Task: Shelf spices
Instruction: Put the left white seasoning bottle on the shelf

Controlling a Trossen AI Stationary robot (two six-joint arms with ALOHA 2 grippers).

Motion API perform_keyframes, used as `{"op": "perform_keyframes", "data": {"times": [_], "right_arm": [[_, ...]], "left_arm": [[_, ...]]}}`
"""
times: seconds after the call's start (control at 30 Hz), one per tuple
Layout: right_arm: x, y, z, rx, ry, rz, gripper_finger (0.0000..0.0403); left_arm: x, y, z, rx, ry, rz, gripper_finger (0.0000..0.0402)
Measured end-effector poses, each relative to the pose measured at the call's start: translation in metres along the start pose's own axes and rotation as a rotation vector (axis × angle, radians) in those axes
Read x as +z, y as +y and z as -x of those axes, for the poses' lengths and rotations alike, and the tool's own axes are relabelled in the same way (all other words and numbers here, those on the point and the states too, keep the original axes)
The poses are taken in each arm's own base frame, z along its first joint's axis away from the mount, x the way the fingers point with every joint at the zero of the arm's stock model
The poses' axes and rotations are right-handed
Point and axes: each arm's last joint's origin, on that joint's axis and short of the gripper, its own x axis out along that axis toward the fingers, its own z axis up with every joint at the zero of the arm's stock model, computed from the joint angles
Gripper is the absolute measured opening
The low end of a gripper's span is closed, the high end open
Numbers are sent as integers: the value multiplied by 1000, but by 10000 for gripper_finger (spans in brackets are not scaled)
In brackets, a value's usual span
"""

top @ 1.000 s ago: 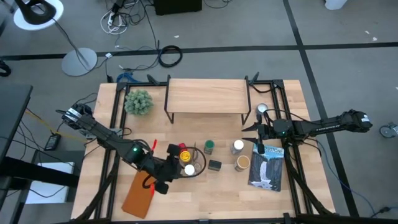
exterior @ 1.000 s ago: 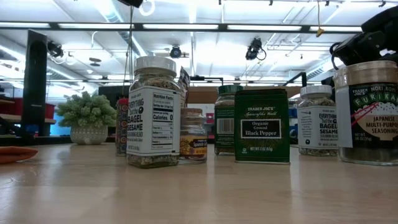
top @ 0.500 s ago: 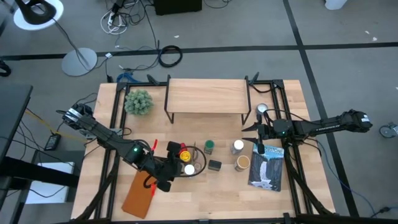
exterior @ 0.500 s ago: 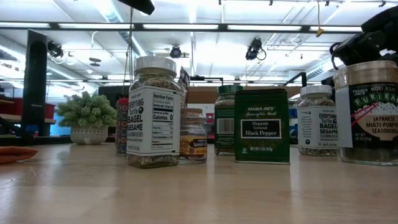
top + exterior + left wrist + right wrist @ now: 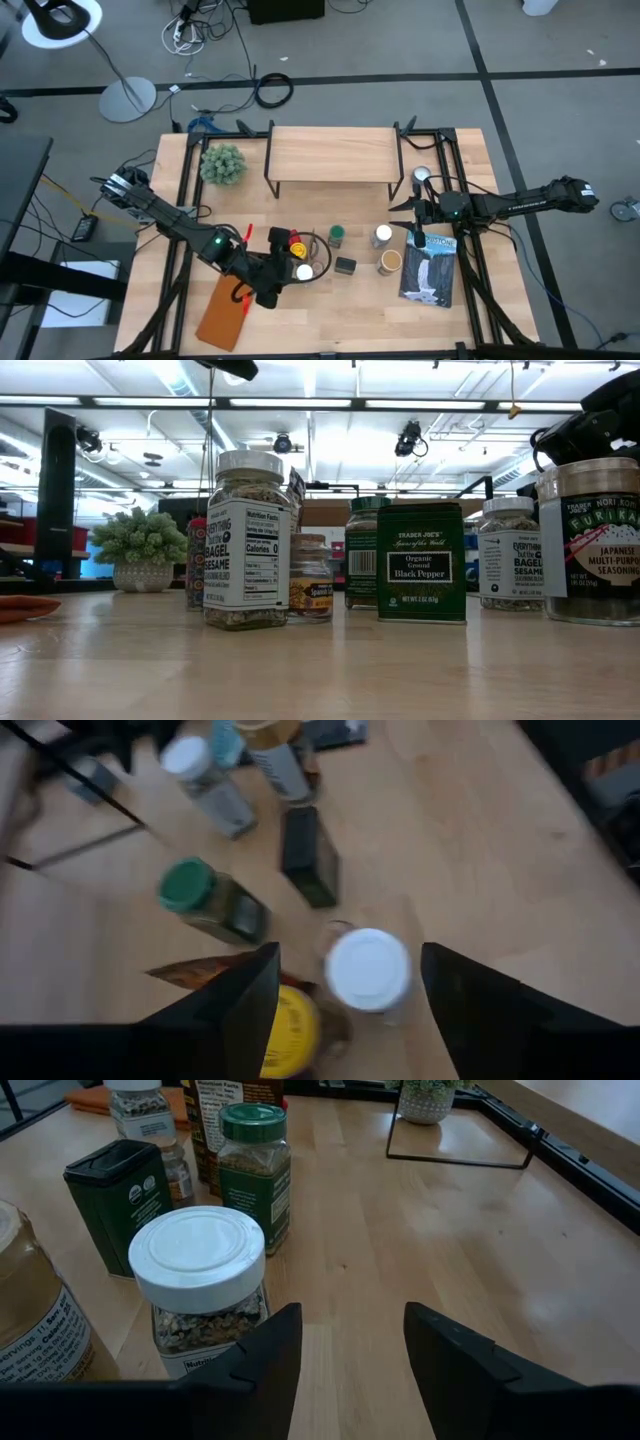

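Opened left claw (image 5: 345,995) frames round white-lidded jar (image 5: 368,970).

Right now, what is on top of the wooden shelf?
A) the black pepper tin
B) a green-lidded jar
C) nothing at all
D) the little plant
C: in the high view the shelf's plank top is bare, while the green-lidded jar, the black pepper tin and the little plant all stand on the table.

plant (image 5: 222,163): back left | book (image 5: 430,270): front right | brown pad (image 5: 222,312): front left
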Motion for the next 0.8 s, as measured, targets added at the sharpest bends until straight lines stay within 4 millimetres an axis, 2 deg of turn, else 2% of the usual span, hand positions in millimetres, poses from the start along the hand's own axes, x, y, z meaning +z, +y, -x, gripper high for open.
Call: {"op": "perform_keyframes", "data": {"times": [0.17,0.5,0.63,0.8], "right_arm": [[0,0,0,0,0,0,178],[0,0,0,0,0,0,178],[0,0,0,0,-3,0,176],[2,0,0,-1,-17,-2,178]], "left_arm": [[1,2,0,41,-9,-9,240],[0,14,-13,-131,24,-33,239],[-1,19,-21,-226,32,-99,239],[-4,19,-28,-255,44,-208,239]]}}
